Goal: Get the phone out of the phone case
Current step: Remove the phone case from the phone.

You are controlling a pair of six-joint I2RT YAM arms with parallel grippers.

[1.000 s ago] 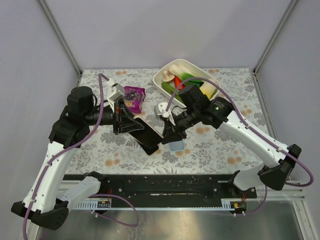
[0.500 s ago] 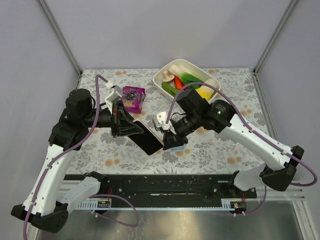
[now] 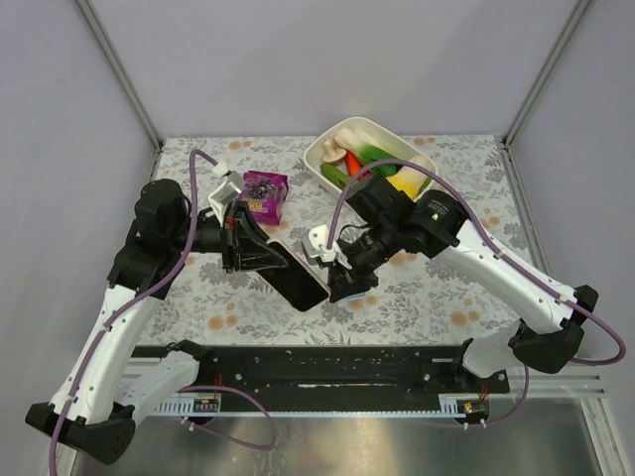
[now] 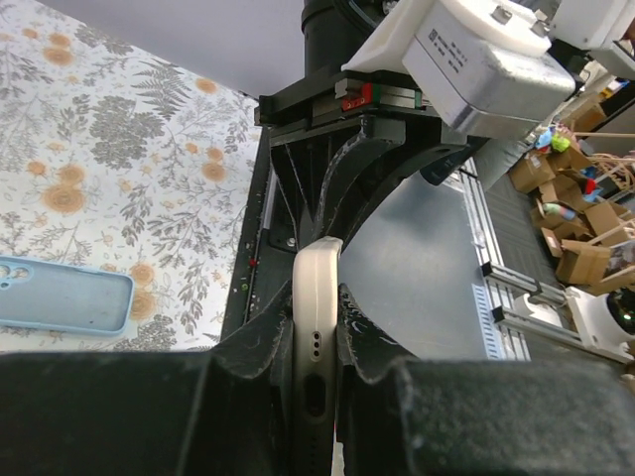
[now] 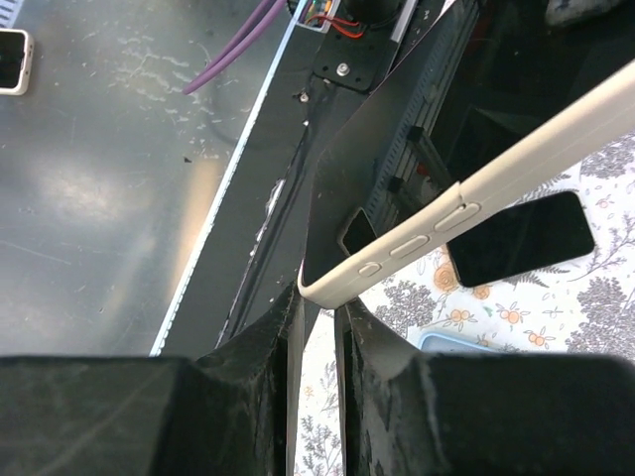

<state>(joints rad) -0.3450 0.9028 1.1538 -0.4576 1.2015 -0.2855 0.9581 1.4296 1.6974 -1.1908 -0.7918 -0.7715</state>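
The phone (image 3: 298, 283), dark-screened with a cream edge, hangs tilted above the table. My left gripper (image 3: 273, 256) is shut on it. In the left wrist view the phone's cream edge (image 4: 317, 297) stands pinched between the black fingers of that gripper (image 4: 317, 327). The light blue phone case (image 4: 64, 296) lies empty on the floral table, apart from the phone. My right gripper (image 3: 337, 283) sits at the phone's free end. Its jaws stand a little apart, with the phone's corner (image 5: 327, 283) at the tips of the gripper (image 5: 317, 307). The case's rim (image 5: 466, 342) shows below the phone.
A white tub (image 3: 327, 164) of toy vegetables stands at the back of the table. A purple packet (image 3: 264, 190) lies behind the left gripper. The black rail (image 3: 317, 367) runs along the table's near edge.
My right gripper has moved slightly down at the phone's free end and now covers the case in the top view. The left gripper has shifted slightly right, still holding the phone.
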